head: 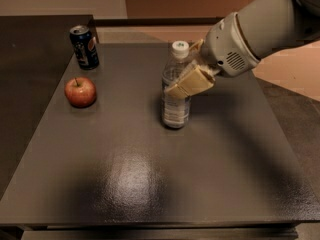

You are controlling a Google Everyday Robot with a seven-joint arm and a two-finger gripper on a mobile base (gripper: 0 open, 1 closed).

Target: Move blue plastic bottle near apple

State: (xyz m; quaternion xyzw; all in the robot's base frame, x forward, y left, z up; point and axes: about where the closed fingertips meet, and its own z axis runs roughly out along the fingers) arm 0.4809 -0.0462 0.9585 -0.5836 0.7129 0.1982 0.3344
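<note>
One blue plastic bottle (175,108) is upright near the middle of the dark table (150,184), long axis vertical, white cap uppermost; body clear bluish, label pale. The gripper (182,78), entering from the right, clasps its upper body between both fingers. One apple (80,91) lies well apart to the left, and one soda can (84,47) stands behind it.
</note>
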